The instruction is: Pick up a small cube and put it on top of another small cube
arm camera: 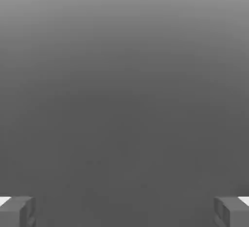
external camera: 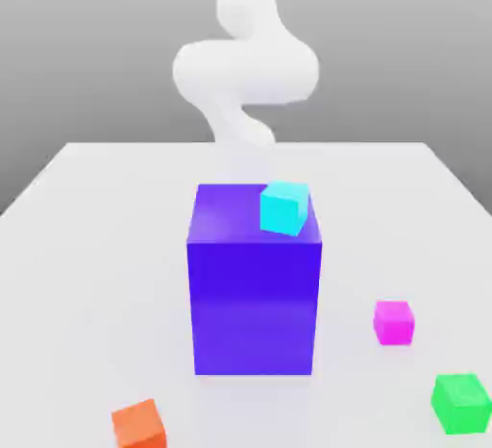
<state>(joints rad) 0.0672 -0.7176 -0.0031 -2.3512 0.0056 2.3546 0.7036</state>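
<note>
A white table (external camera: 86, 196) stretches in front of me under a plain grey backdrop. My arm (external camera: 245, 66) rises pale and blurred at the far edge, behind everything else. In the hand view, the two grey fingertips (arm camera: 17, 211) of my gripper (arm camera: 124, 211) sit at opposite sides, spread wide, with nothing between them but featureless grey.

In the middle of the table stands a tall purple block (external camera: 253, 287). A small cyan cube (external camera: 284, 208) rests on its top, close to the corner toward the exterior view's right. The small magenta-pink cube (external camera: 393, 322), the one I take to be mine to lift, sits on the table to the exterior view's right of the block, well apart from it. A green cube (external camera: 461, 403) lies further out in the near right corner, and an orange cube (external camera: 138, 425) lies near the front at the left.

The risks, as I judge them: the tall block stands to one side of the pink cube, so a low reach could knock it or tip the cyan cube off. The pink cube is small and glossy, so an off-centre pinch could squirt it sideways. Setting it down slightly skewed on another small cube could topple both.
</note>
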